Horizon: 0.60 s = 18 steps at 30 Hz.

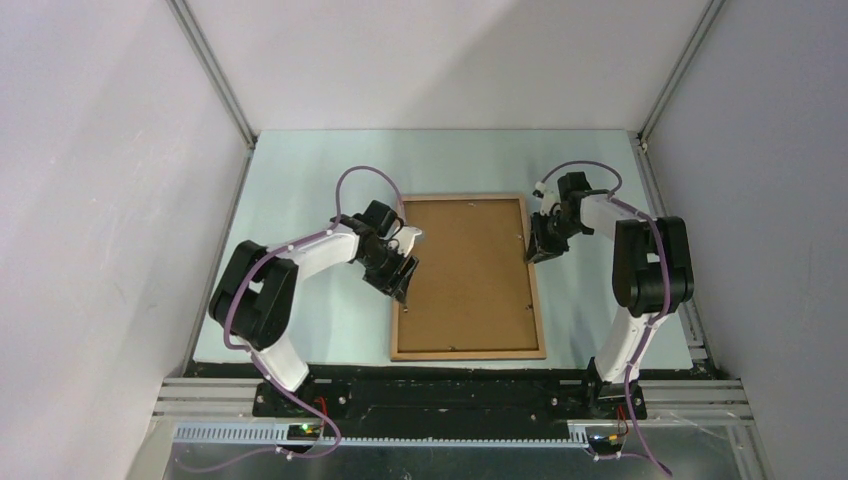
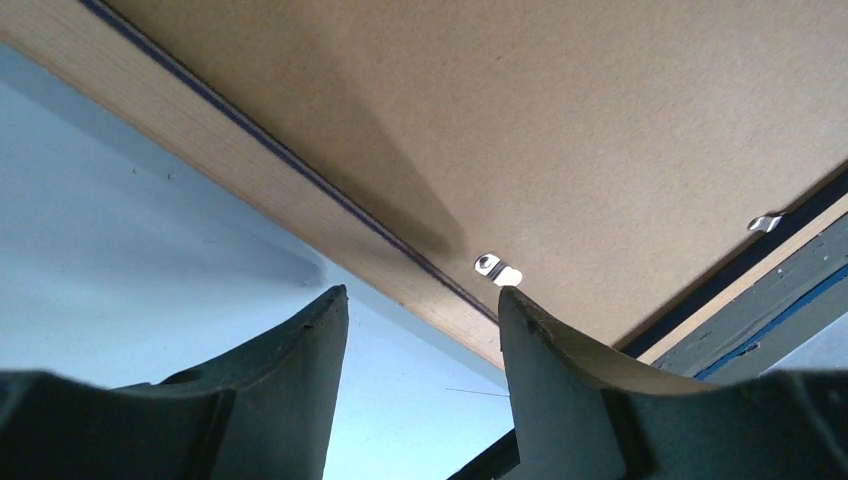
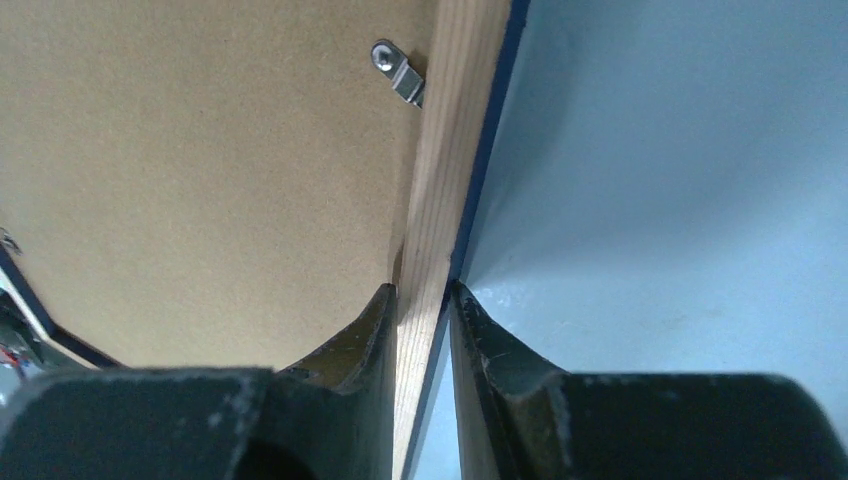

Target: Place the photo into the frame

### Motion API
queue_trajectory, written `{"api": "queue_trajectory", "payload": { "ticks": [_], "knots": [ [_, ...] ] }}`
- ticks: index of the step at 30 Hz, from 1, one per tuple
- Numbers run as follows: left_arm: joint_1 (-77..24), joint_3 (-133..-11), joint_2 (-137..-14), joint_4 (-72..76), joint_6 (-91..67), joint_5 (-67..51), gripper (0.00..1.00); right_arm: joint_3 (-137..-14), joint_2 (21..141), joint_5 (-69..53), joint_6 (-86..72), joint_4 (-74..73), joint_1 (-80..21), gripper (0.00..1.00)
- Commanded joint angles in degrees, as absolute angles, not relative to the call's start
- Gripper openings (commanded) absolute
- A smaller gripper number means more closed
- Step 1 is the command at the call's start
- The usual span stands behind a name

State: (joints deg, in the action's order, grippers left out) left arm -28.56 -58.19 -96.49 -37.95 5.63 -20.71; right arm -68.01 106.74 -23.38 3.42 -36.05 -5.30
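Pale blue-green counter (image 1: 300, 200) between white walls carries the work; the right end effector (image 3: 422, 292) is clenched on the frame (image 1: 470, 353), pinching the rail on its 3 o'clock side; one finger presses the inner edge next to the backing board (image 1: 465, 270), the other the dark blue outer edge; a small metal clip (image 3: 397, 70) sits on the board just beyond the fingers; the left end effector (image 2: 420, 300) is released at the 9 o'clock rail, fingers apart, one tip over the counter outside the rail, the other over the board just beside a second clip (image 2: 497, 269); whether it touches anything I cannot tell; the frame lies flat at mid-counter, wood-brown face up, long sides running 12 to 6 o'clock, the brown board filling it.
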Motion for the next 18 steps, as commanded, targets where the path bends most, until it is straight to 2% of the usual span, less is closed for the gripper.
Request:
{"api": "queue_trajectory", "payload": {
  "ticks": [1,18],
  "knots": [
    [-28.87,-60.61,-96.61,-38.29,7.60,-19.47,0.62,-69.07,108.43,-23.76,0.51,-32.54,-1.38,0.00],
    [-29.46,-66.89,-102.85,-38.45,5.41,-25.67,0.63,-67.98,108.80,-27.75,-4.39,-30.44,3.57,0.00]
  ]
}}
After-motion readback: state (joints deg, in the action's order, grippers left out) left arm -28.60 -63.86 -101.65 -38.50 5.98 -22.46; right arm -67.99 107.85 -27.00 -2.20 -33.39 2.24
